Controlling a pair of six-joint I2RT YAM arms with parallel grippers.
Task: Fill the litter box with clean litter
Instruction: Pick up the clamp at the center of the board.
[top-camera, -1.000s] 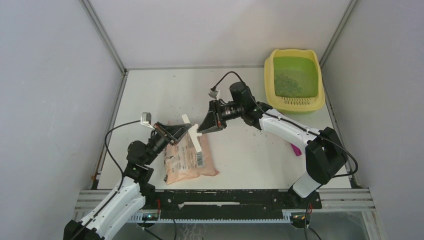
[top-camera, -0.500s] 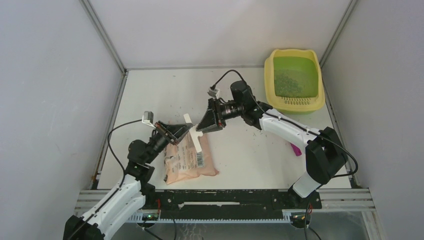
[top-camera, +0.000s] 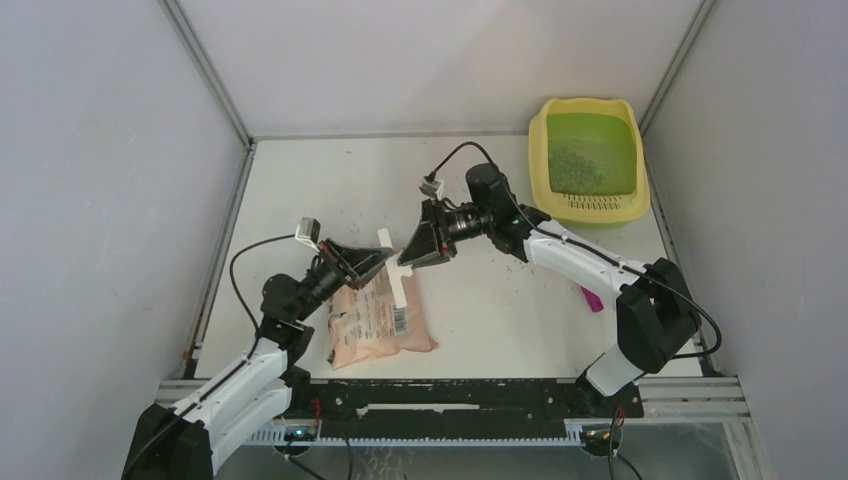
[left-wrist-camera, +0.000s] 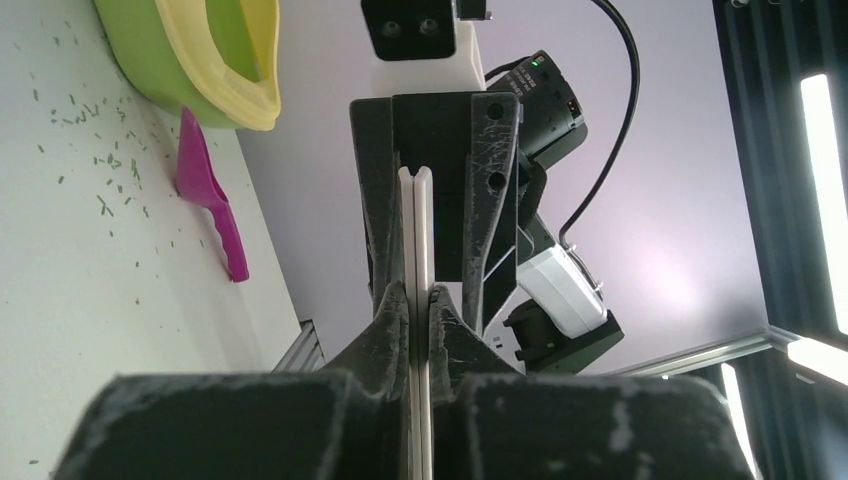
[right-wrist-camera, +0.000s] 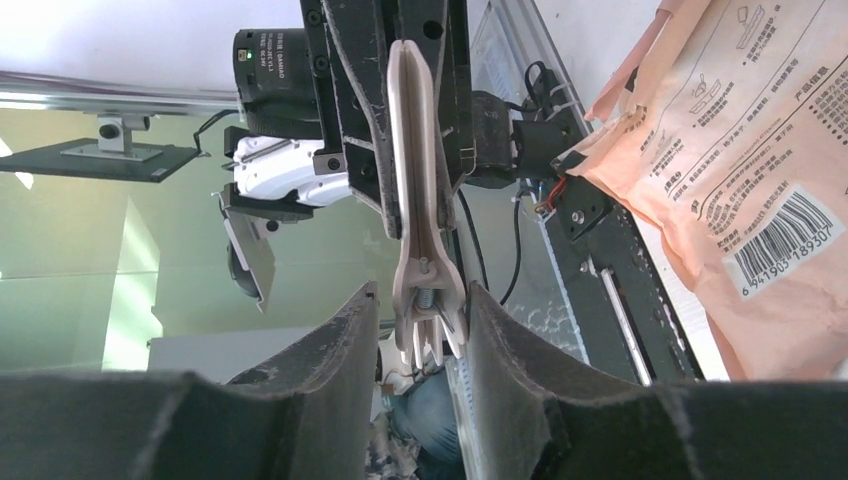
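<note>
Where the overhead view looks down on the bench, the litter box sits at the far right corner, its slotted yellow step on the near edge. The litter lies as a dark patch in the green basin, and a few stray granules dot the bench around it. A peach-pink printed bag lies flat at the near left. Above its far end the left tool and the right tool meet tip to tip at a white clip. A magenta scoop lies on the bench to the right, partly hidden by the right arm.

In the left wrist view, the left tool's jaws are pressed together on the clip, pinching its two thin white blades edge-on. The right tool faces it from the far side, one dark finger on either side of the same clip. The litter box, the scoop and loose granules show at the left of this view.

In the right wrist view, the right tool's fingers stand spread, flanking the clip's sprung end. A gap shows on one side, and the other finger is just beside the clip or touching it. The left tool grips the clip's far end, and the bag with its barcode lies to the right.
</note>
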